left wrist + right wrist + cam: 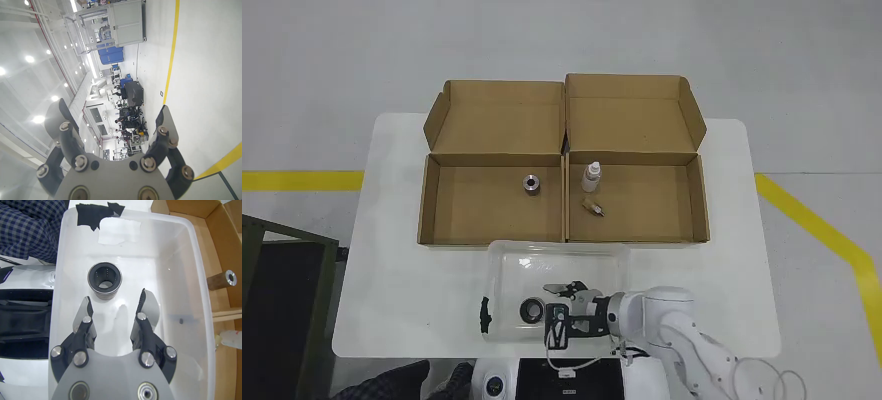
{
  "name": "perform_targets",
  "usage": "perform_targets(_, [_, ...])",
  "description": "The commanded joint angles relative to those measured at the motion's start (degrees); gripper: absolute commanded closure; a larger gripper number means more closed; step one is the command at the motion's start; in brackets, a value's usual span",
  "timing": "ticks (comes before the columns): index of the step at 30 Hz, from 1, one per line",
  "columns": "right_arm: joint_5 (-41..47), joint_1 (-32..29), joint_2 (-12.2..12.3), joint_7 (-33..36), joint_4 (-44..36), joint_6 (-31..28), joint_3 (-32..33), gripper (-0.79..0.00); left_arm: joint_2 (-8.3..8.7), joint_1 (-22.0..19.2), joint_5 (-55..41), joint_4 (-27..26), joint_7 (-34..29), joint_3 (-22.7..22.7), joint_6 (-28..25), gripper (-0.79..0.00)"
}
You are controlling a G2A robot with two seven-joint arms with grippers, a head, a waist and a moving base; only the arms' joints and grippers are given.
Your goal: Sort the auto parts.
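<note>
A black ring-shaped bearing (105, 283) (532, 311) stands in the clear plastic bin (196, 247) (504, 262) at the table's near edge. My right gripper (115, 300) (554, 312) is inside the bin, open, its fingertips just short of the bearing and not touching it. A metal cylinder (528, 183) (222, 280) lies in the left cardboard box (457, 228). A white bottle-shaped part (591, 177) and a small brownish part (594, 207) lie in the right cardboard box (682, 225). My left gripper (112, 106) is open and holds nothing, facing out into the room.
The two boxes stand side by side behind the bin, lids folded back. Black tape (94, 215) marks the bin's left end. A tiny dark speck (181, 320) lies on the bin floor. Bare white table (392, 250) flanks the bin on both sides.
</note>
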Motion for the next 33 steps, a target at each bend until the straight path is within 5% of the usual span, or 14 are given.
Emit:
perform_targets(1, [0.9, 1.9, -0.3, 0.3, 1.8, 0.4, -1.5, -0.443, 0.00, 0.0, 0.0, 0.0, 0.0, 0.0, 0.0, -0.785])
perform_targets(12, [5.0, 7.4, -1.5, 0.8, 7.0, 1.3, -6.7, -0.539, 0.00, 0.0, 0.0, 0.0, 0.0, 0.0, 0.0, -0.785])
perform_targets(24, [7.8, 11.7, -2.6, -0.3, 12.2, 2.4, -10.4, -0.459, 0.00, 0.0, 0.0, 0.0, 0.0, 0.0, 0.0, -0.785])
perform_targets(30, [9.6, 12.5, -2.7, -1.0, 13.4, 2.8, -11.1, -0.259, 0.00, 0.0, 0.0, 0.0, 0.0, 0.0, 0.0, -0.785])
perform_targets(33, [10.9, 12.7, -2.7, -1.6, 13.7, 3.3, -10.8, -0.052, 0.00, 0.0, 0.0, 0.0, 0.0, 0.0, 0.0, -0.785])
